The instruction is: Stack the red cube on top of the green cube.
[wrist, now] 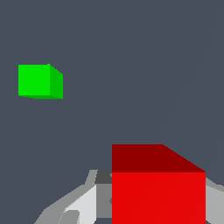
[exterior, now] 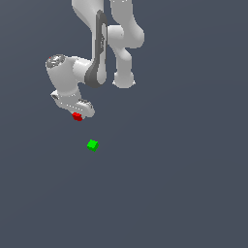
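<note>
Two cubes are all that matter here. The red cube (exterior: 77,116) sits right at the tip of the gripper (exterior: 77,116), under the white hand of the arm (exterior: 72,82), and in the wrist view it fills the near foreground with a grey finger (wrist: 81,203) showing on one side of it and a sliver of another on the far side. That placement suggests the fingers are closed around the red cube. Whether the cube rests on the floor or is raised off it cannot be told; the exterior view gives no shadow to judge by.

The green cube (exterior: 92,145) lies apart from the red one, lower and toward the exterior view's right, alone on the plain dark grey floor (exterior: 184,193). In the wrist view it is small and off to one side, so the hand is not yet lined up above it.

Nothing else lies on the floor, and nothing stands between the two cubes. My judgement is that the carry across to the green cube is the step in hand, and it calls for centring the red cube over the green one before lowering.
</note>
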You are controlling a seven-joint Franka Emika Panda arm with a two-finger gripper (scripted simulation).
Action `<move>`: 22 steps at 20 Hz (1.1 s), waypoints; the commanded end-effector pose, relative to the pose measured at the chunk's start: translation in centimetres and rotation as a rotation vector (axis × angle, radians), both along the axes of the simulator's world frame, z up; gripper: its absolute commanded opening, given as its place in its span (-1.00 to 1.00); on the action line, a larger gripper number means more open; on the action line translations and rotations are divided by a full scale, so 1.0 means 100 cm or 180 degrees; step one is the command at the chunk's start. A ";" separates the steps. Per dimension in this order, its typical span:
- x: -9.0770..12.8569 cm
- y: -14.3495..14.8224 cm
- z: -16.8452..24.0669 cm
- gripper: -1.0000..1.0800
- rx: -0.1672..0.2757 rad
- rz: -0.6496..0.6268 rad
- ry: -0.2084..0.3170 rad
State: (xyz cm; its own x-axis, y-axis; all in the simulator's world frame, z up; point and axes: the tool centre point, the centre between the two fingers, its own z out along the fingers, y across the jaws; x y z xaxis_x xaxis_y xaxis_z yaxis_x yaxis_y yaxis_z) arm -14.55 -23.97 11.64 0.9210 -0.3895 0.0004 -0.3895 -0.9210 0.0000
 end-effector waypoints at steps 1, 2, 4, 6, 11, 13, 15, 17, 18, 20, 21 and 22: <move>0.000 0.000 0.003 -1.00 0.0000 0.0002 0.0002; 0.001 0.000 0.004 -1.00 0.0000 0.0002 0.0002; 0.001 0.000 0.002 -1.00 -0.0001 0.0002 0.0000; 0.003 0.002 0.001 -1.00 -0.0001 0.0002 0.0000; 0.019 0.012 -0.006 -1.00 0.0002 0.0002 0.0000; 0.029 0.019 -0.011 -1.00 0.0004 0.0002 -0.0001; 0.040 0.027 -0.017 -1.00 0.0004 0.0002 -0.0001; 0.054 0.035 -0.023 -1.00 0.0006 0.0002 -0.0001; 0.061 0.039 -0.026 -1.00 0.0006 0.0002 -0.0001; 0.075 0.049 -0.033 -1.00 0.0006 0.0002 -0.0001; 0.082 0.053 -0.036 -1.00 0.0006 0.0002 -0.0001; 0.088 0.056 -0.039 -1.00 0.0006 0.0002 -0.0001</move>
State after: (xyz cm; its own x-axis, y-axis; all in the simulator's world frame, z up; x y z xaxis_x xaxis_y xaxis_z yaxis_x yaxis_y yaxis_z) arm -6.74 -18.95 8.17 0.9215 -0.3883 -0.0009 -0.3883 -0.9215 -0.0016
